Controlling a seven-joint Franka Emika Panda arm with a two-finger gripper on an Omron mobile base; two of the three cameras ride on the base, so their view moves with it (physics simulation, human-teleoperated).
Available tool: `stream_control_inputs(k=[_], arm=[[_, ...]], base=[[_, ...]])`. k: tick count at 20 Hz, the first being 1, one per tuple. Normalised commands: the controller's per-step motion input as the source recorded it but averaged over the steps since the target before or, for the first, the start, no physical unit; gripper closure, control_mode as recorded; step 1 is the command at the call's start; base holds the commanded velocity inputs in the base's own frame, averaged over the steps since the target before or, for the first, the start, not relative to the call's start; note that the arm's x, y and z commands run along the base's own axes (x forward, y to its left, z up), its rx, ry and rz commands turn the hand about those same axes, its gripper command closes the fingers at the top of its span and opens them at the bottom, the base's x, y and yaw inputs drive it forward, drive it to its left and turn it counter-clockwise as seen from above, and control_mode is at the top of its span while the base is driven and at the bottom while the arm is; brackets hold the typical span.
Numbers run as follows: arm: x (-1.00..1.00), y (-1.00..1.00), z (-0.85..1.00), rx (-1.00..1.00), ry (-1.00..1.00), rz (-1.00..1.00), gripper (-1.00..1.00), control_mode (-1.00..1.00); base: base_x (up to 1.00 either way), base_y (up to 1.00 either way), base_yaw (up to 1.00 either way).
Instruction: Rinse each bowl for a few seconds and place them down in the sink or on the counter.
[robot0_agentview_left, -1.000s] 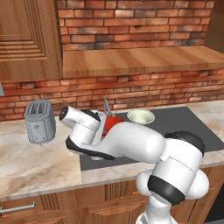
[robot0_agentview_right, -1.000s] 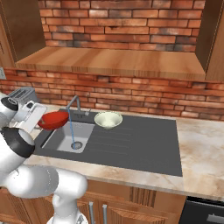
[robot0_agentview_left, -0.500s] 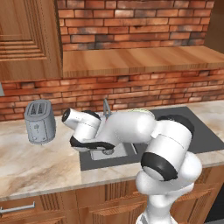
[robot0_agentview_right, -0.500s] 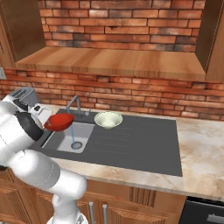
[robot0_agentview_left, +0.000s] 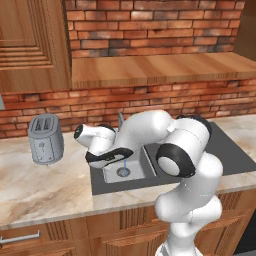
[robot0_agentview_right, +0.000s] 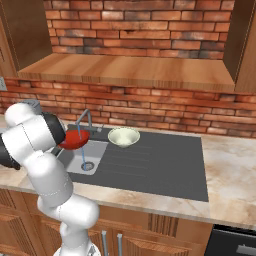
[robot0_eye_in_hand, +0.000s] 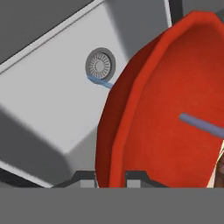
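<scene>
The red bowl (robot0_eye_in_hand: 166, 109) runs past the hand view's right edge, and the arm hides most of it from the left base camera.

Red bowl (robot0_eye_in_hand: 166, 109) over sink (robot0_agentview_right: 150, 165), cream bowl (robot0_agentview_right: 123, 136) on drainboard

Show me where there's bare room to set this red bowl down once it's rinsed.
Freest: the ribbed drainboard right of the cream bowl, and the counter beyond it. The counter stretch between toaster and sink is also bare. Crowded: the basin, under the faucet, water stream, arm and red bowl.
</scene>
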Motion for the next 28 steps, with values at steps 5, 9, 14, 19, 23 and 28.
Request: stream_control_inputs(k=[5, 9, 14, 19, 23, 28], arm=[[0.18, 0.00, -0.13, -0.01, -0.02, -0.01, 1.00, -1.00], [-0.24, 0.00, 0.00, -0.02, -0.08, -0.06, 1.00, -1.00], [-0.25, -0.05, 0.00, -0.01, -0.06, -0.08, 1.00, -1.00], [-0.28, -0.28, 0.01, 0.00, -0.04, -0.12, 1.00, -1.00], [-0.21, -0.34, 0.09, 0.00, -0.05, -0.13, 1.00, -1.00], [-0.30, -0.35, 0.08, 0.00, -0.05, -0.14, 1.00, -1.00]], base=[[0.00, 0.00, 0.00], [0.00, 0.00, 0.00], [0.00, 0.00, 0.00], [0.00, 0.00, 0.00], [0.00, 0.00, 0.00], [0.00, 0.00, 0.00]])
